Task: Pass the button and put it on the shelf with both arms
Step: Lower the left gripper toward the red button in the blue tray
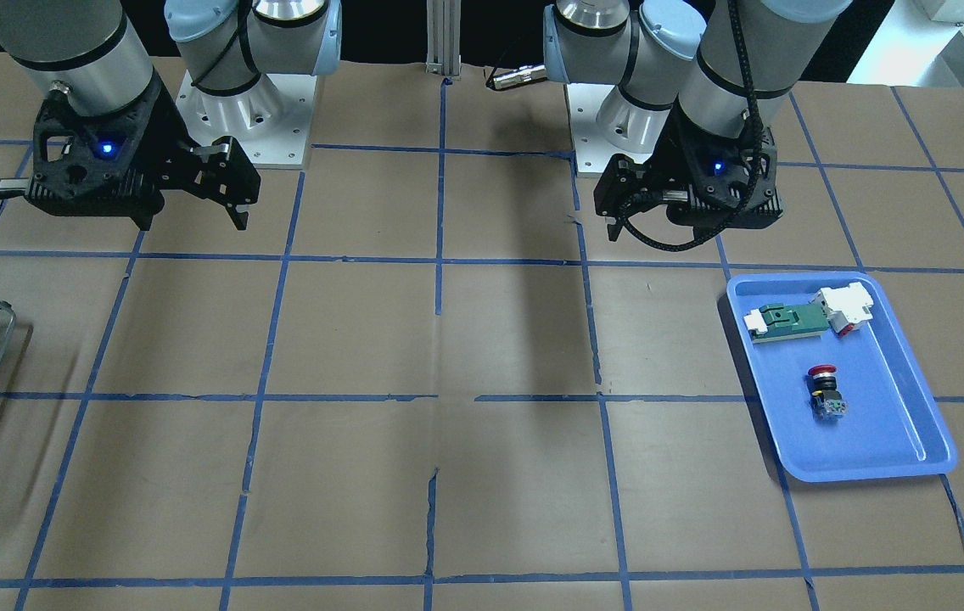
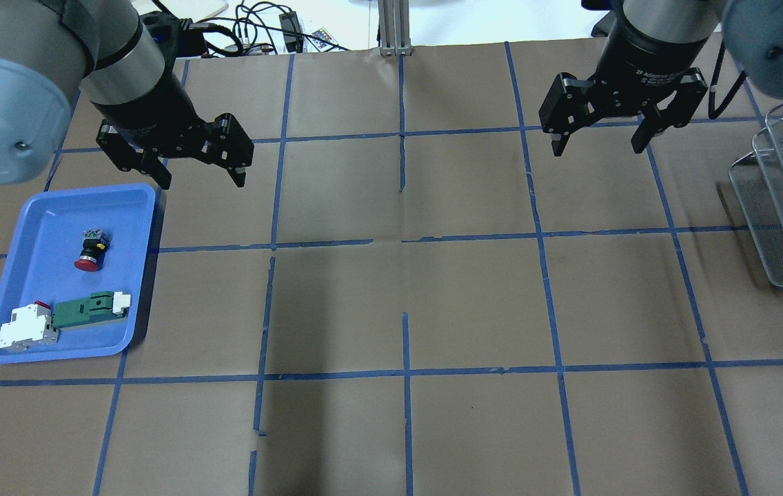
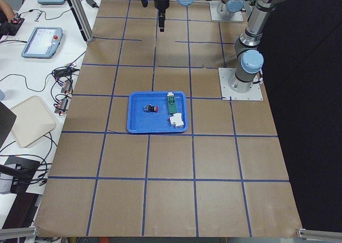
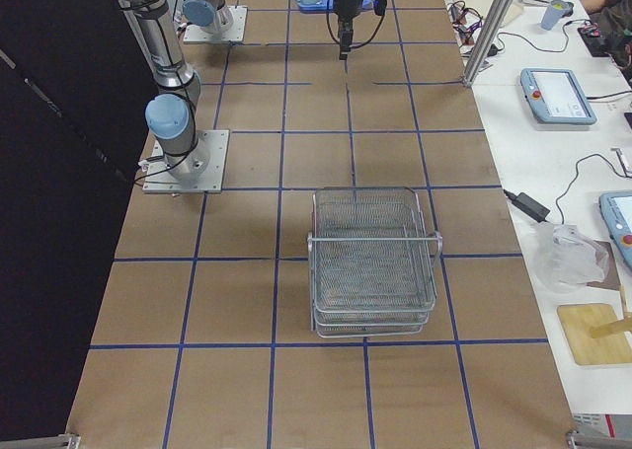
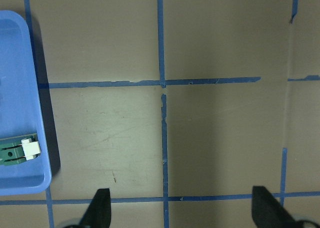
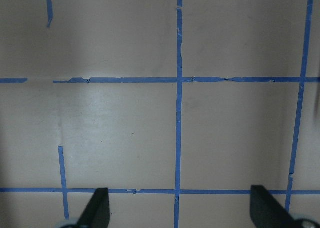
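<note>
Left arm (image 2: 116,76) and right arm (image 2: 660,34) are both showing silver-grey tube links with thin black bands and light blue joint caps (image 2: 9,114). Left gripper (image 2: 202,180) and right gripper (image 2: 598,149) are reading all black, two fingers each, with silver pins at the knuckles. Black wrist housings are each glowing a blue LED (image 1: 713,167). A black ribbed cable (image 1: 745,59) is running along the left arm. White lettering (image 2: 653,72) is showing on the right gripper's body, too small to read. Base plates (image 1: 278,148) are looking pale grey and square, with screw holes.
</note>
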Action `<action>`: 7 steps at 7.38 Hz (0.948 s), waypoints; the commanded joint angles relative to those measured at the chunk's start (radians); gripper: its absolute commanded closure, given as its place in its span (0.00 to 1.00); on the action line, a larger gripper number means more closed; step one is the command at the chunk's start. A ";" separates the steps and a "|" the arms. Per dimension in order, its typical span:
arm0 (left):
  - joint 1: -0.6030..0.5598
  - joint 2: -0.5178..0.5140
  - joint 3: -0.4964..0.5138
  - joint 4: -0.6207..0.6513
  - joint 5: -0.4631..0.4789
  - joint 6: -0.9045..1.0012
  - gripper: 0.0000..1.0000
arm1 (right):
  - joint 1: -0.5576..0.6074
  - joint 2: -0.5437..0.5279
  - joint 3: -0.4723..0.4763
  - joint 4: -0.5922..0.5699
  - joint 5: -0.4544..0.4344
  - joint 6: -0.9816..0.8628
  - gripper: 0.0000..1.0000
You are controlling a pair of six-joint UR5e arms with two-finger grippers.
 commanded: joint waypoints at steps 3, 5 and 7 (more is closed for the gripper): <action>0.036 0.013 -0.005 0.006 0.018 -0.001 0.00 | 0.000 0.000 0.000 -0.003 0.010 -0.002 0.00; 0.184 -0.023 -0.028 0.006 0.017 0.084 0.00 | 0.000 0.000 0.000 -0.002 0.010 -0.003 0.00; 0.365 -0.104 -0.141 0.257 0.018 0.315 0.00 | 0.000 -0.002 0.000 -0.003 0.011 -0.003 0.00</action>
